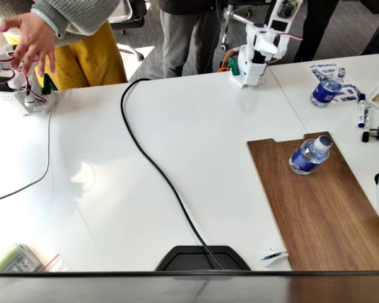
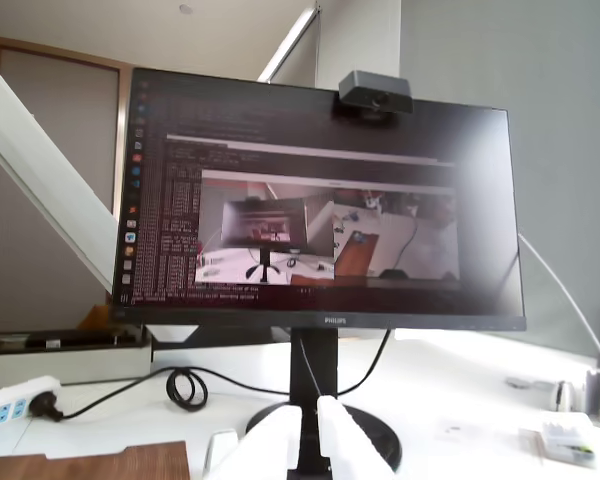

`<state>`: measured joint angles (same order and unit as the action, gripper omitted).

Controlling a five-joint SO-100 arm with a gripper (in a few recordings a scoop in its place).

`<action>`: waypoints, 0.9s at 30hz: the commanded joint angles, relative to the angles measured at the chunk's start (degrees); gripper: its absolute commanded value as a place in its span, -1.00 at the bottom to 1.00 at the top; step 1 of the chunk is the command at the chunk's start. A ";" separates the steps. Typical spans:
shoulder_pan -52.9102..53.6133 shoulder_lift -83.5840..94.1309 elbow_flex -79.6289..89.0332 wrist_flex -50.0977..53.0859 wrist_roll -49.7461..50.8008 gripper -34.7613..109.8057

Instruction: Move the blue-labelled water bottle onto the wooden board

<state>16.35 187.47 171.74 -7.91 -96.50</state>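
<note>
The blue-labelled water bottle (image 1: 309, 154) stands on the wooden board (image 1: 322, 214), near the board's far end just below the notch. Its label is dark blue and its cap is small. My white arm (image 1: 260, 52) is folded back over its base at the table's far edge, well clear of the bottle. In the wrist view my gripper (image 2: 310, 440) points out level over the table with its white fingers (image 2: 342, 445) pressed close together and nothing between them. A corner of the wooden board (image 2: 90, 465) shows at the lower left there.
A second small blue-labelled bottle (image 1: 326, 90) stands on the table right of my base, with markers (image 1: 361, 110) beside it. A black cable (image 1: 153, 164) runs across the table to a black stand base (image 1: 202, 259). People stand behind the table.
</note>
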 commanded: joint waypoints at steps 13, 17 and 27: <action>5.19 1.41 6.06 -10.28 -2.99 -0.52; 5.19 1.41 6.06 -10.46 -3.16 -0.52; 5.19 1.41 6.06 -11.34 -3.34 -0.52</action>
<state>20.48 187.38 177.19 -17.58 -98.61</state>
